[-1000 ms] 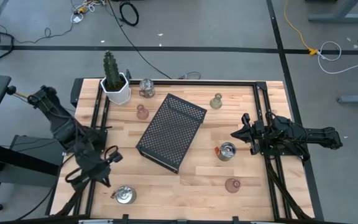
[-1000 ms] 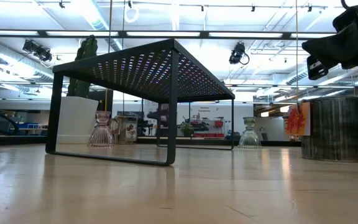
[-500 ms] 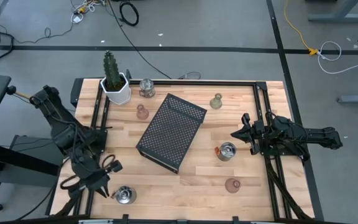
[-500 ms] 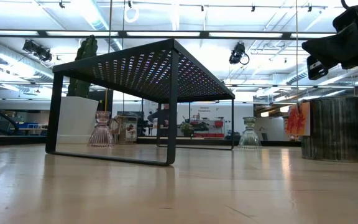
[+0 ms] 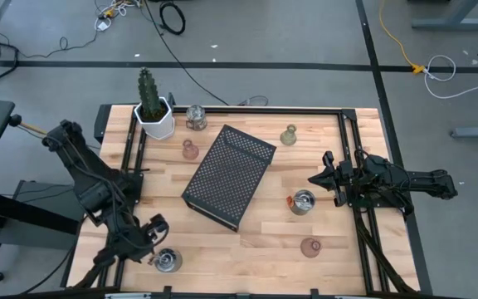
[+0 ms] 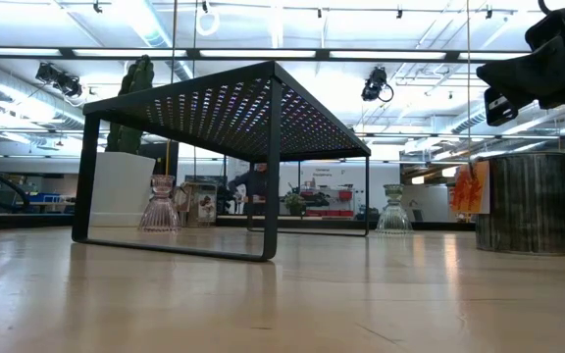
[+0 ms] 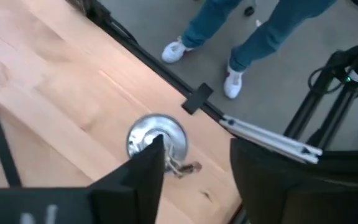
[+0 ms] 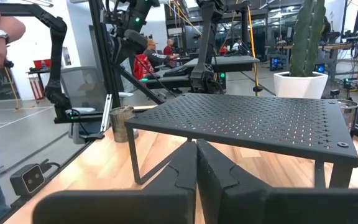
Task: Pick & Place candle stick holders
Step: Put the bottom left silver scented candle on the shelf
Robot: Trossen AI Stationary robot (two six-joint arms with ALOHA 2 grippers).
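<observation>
Nearest the front edge of the table (image 5: 247, 241), the left gripper (image 5: 154, 247) hangs just beside and above a shiny silver candle stick holder (image 5: 166, 261); in the left wrist view its fingers (image 7: 143, 177) stand apart with a clear gap, holding nothing, and the silver holder (image 7: 157, 137) shows just beyond one fingertip rather than centred between them. That piece looks metal: stiff, probably light, with a polished and likely slippery surface, so a grip across its straight sides would seem safe. Further in, a pinkish-brown glass holder (image 5: 310, 247) stands alone near the right front, and a second silver holder (image 5: 303, 202) sits just beside the right gripper (image 5: 317, 179), which waits with its fingers pressed together and empty. The glass pieces should be judged fragile and smooth; a gentle squeeze at the waist is advisable. The black perforated tray (image 5: 229, 175) occupies the middle of the table, standing on its legs. Beyond it are another pinkish-brown holder (image 5: 189, 149) and the olive-yellow holder (image 5: 288, 134), well apart. At the far edge, a clear silver holder (image 5: 196, 116) stands just beside the white cactus pot (image 5: 155, 119). A person's legs (image 7: 229, 25) are visible beyond the table's front edge.
</observation>
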